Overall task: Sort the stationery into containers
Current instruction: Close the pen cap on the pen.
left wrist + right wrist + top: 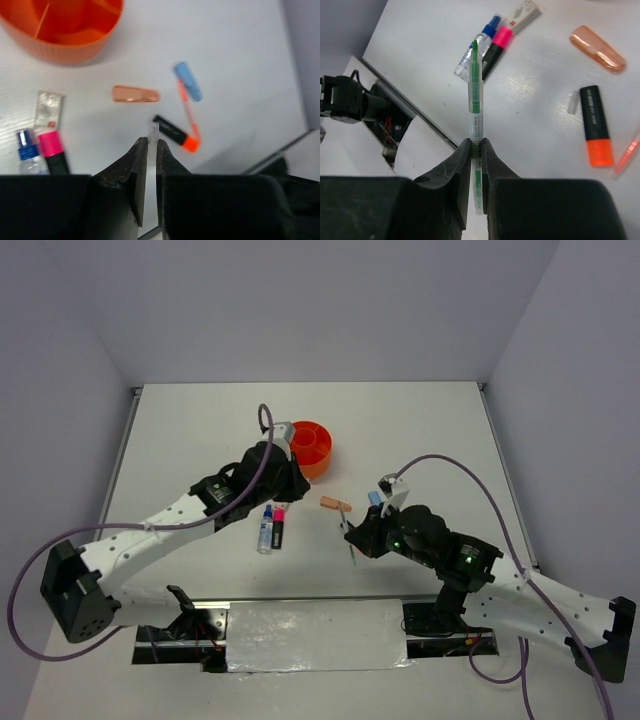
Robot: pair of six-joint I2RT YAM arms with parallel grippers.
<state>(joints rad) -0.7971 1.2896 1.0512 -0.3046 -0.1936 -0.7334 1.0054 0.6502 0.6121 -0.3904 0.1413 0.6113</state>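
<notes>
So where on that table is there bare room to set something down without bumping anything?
The far strip of the table behind the orange organiser is bare, and so is the far left corner beyond the left arm. The middle is crowded: blue-capped bottle, pink highlighter, peach piece and the right gripper with its green pen.

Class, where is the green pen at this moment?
In the right wrist view, the green pen is clamped in the right tool, its tip pointing toward the pink-black highlighter and blue-capped bottle.
</notes>
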